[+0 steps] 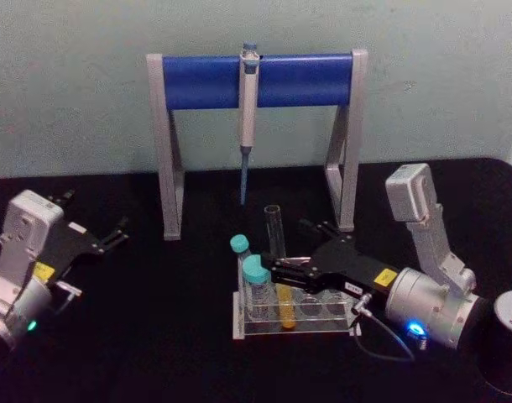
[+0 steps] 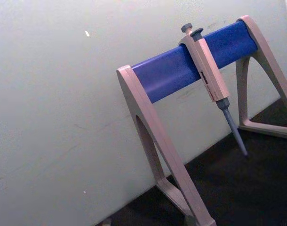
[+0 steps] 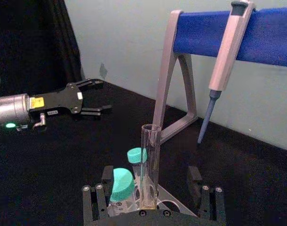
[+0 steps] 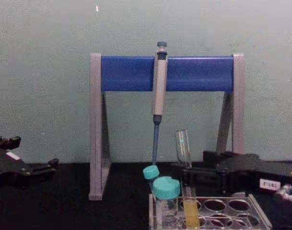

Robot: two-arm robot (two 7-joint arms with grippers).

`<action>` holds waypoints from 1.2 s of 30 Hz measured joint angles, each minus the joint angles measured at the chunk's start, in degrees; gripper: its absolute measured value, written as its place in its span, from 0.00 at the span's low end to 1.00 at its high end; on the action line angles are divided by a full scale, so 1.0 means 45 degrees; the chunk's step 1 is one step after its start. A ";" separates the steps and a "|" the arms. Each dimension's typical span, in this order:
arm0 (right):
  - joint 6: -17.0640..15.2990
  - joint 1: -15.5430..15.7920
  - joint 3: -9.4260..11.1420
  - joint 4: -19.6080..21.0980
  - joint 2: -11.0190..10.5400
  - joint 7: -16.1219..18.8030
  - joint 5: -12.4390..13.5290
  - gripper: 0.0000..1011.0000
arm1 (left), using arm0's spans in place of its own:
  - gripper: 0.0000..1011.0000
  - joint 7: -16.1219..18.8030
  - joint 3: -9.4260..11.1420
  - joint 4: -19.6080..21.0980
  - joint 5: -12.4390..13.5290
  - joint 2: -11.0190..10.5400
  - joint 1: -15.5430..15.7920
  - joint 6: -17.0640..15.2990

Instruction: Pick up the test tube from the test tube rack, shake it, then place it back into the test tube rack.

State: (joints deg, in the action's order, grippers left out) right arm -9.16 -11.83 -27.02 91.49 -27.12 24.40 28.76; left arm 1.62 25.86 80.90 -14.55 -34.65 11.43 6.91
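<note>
1. Test tube (image 1: pixel 275 231) stood in the test tube rack (image 1: pixel 319 327) in the head view, on the black table (image 1: pixel 155 336), with yellow-orange liquid in its lower part. Two teal-capped vials (image 1: pixel 256 281) stood in the rack just to its left. The right gripper (image 1: pixel 285 270) reached in from the right at the height of the tube's middle. The left gripper (image 1: pixel 96 217) rested well apart on the table's left side, its fingers spread.
2. The left wrist view showed the pipette stand (image 2: pixel 181 66) against the wall, with the pipette (image 2: pixel 211 77) hanging from its blue bar.
3. In the right wrist view the test tube (image 3: pixel 150 160) rose between the right gripper's (image 3: pixel 150 173) fingers (image 3: pixel 106 176). They were released, with a gap on either side of the glass. The left gripper (image 3: pixel 102 96) lay beyond, also spread.
4. In the chest view the test tube (image 4: pixel 183 148) seemed to lean slightly, its base down in a hole of the rack (image 4: pixel 253 211). The right gripper (image 4: pixel 198 175) sat just above the rack. The left gripper (image 4: pixel 33 153) showed at the left edge.
</note>
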 joint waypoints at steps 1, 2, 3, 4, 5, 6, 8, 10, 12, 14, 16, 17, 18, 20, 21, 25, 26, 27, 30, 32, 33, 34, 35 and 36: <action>-0.0023 -0.0031 -0.0016 -0.0053 0.0035 0.0000 -0.0005 0.99 | 0.99 0.0000 -0.0001 0.0000 0.0000 0.0000 0.0000 0.0000; -0.0073 -0.0088 -0.0041 -0.0136 0.0099 0.0001 -0.0013 0.99 | 0.99 0.0000 0.0000 0.0000 0.0000 0.0000 0.0000 0.0000; -0.0094 -0.0117 -0.0053 -0.0176 0.0130 0.0003 -0.0013 0.99 | 0.99 0.0000 0.0000 0.0000 0.0000 0.0000 0.0000 0.0000; -0.0133 -0.0166 -0.0071 -0.0251 0.0181 0.0008 -0.0015 0.99 | 0.99 0.0000 0.0000 0.0000 0.0000 0.0000 0.0000 -0.0001; -0.0133 -0.0166 -0.0071 -0.0251 0.0181 0.0008 -0.0015 0.99 | 0.99 0.0000 0.0000 0.0000 0.0000 0.0000 0.0000 0.0000; -0.0168 -0.0206 -0.0083 -0.0316 0.0228 0.0011 -0.0015 0.99 | 0.99 0.0000 0.0000 0.0000 0.0000 0.0000 0.0000 0.0000; -0.0218 -0.0266 -0.0102 -0.0412 0.0289 0.0025 -0.0011 0.99 | 0.99 0.0000 0.0000 0.0000 -0.0001 -0.0001 -0.0001 0.0000; -0.0240 -0.0298 -0.0114 -0.0464 0.0323 0.0048 -0.0008 0.99 | 0.99 0.0000 0.0000 0.0000 -0.0001 -0.0001 0.0000 0.0000; -0.0281 -0.0337 -0.0126 -0.0522 0.0363 0.0073 0.0018 0.99 | 0.99 0.0000 0.0000 0.0000 0.0000 -0.0001 0.0000 0.0000; -0.0322 -0.0362 -0.0129 -0.0570 0.0393 0.0083 0.0055 0.99 | 0.99 0.0000 0.0000 0.0000 0.0000 0.0000 0.0000 0.0000; -0.0395 -0.0394 -0.0131 -0.0618 0.0432 0.0087 0.0109 0.99 | 0.99 0.0000 0.0000 0.0000 0.0000 -0.0001 -0.0001 0.0000; -0.0433 -0.0413 -0.0136 -0.0640 0.0448 0.0083 0.0133 0.99 | 0.99 0.0000 0.0000 0.0000 0.0000 -0.0001 -0.0001 0.0000; -0.0437 -0.0414 -0.0137 -0.0641 0.0449 0.0082 0.0133 0.99 | 0.99 0.0000 0.0000 0.0000 0.0000 0.0000 0.0000 0.0000; -0.0437 -0.0414 -0.0137 -0.0642 0.0448 0.0082 0.0133 0.99 | 0.99 0.0001 0.0000 0.0000 0.0000 0.0000 0.0000 0.0000; -0.0437 -0.0414 -0.0137 -0.0641 0.0447 0.0082 0.0133 0.99 | 0.99 0.0000 0.0000 0.0000 -0.0001 0.0000 0.0000 0.0000; -0.0434 -0.0411 -0.0137 -0.0640 0.0445 0.0083 0.0133 0.99 | 0.99 0.0000 0.0000 0.0000 -0.0001 -0.0001 0.0000 0.0000; -0.0433 -0.0411 -0.0137 -0.0639 0.0444 0.0083 0.0134 0.99 | 0.99 0.0000 0.0000 0.0000 0.0000 0.0000 0.0000 0.0000; -0.0430 -0.0409 -0.0136 -0.0637 0.0443 0.0084 0.0133 0.99 | 0.99 0.0000 0.0000 0.0000 0.0000 0.0000 0.0000 0.0000; -0.0423 -0.0406 -0.0134 -0.0634 0.0440 0.0086 0.0131 0.99 | 0.99 0.0000 -0.0001 0.0000 0.0000 0.0000 0.0000 0.0000; -0.0420 -0.0404 -0.0133 -0.0632 0.0439 0.0087 0.0129 0.97 | 0.99 0.0000 -0.0001 0.0000 0.0000 0.0000 0.0000 0.0000; -0.0417 -0.0403 -0.0132 -0.0631 0.0437 0.0088 0.0129 0.95 | 0.99 0.0000 -0.0001 0.0000 0.0000 0.0000 0.0000 0.0000; -0.0414 -0.0402 -0.0131 -0.0630 0.0436 0.0088 0.0129 0.92 | 0.99 0.0000 0.0000 -0.0001 0.0000 0.0000 0.0000 0.0000; -0.0414 -0.0401 -0.0130 -0.0629 0.0436 0.0089 0.0129 0.90 | 0.99 0.0000 -0.0001 -0.0001 0.0000 -0.0001 0.0000 0.0000; -0.0412 -0.0401 -0.0128 -0.0628 0.0435 0.0089 0.0129 0.89 | 0.99 0.0000 -0.0001 0.0000 0.0000 0.0000 -0.0001 0.0000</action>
State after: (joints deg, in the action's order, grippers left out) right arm -11.02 -13.63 -27.59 88.67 -25.16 24.80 29.34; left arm 1.62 25.86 80.90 -14.55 -34.65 11.43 6.91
